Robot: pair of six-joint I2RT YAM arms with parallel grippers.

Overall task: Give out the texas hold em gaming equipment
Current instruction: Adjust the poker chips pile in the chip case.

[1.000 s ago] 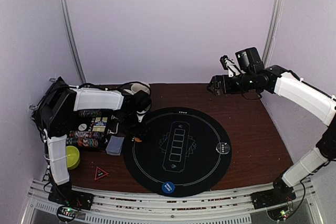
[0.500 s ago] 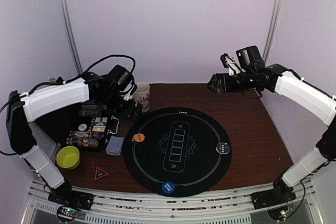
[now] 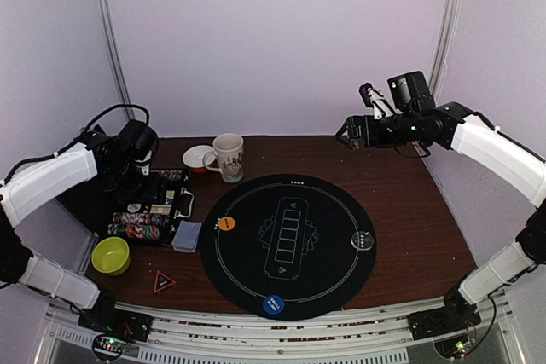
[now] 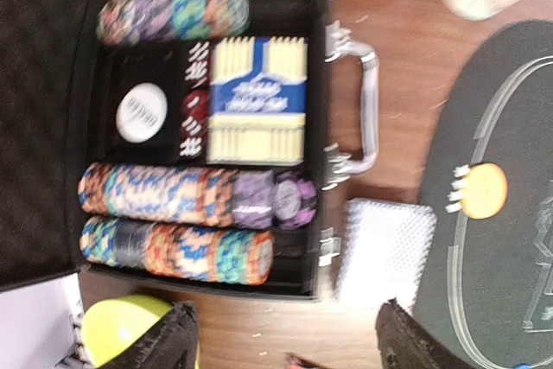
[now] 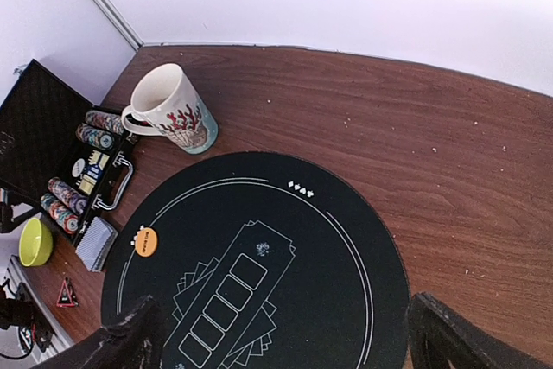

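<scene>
Left claw (image 4: pixel 289 321) hangs spread and empty, poker chips (image 4: pixel 173 196) below it; right claw (image 5: pixel 287 308) gapes wide, black mat (image 5: pixel 346 300) ahead.

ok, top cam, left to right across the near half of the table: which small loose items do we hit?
green bowl → red triangle → deck of cards → orange disc → blue disc → pale disc
</scene>
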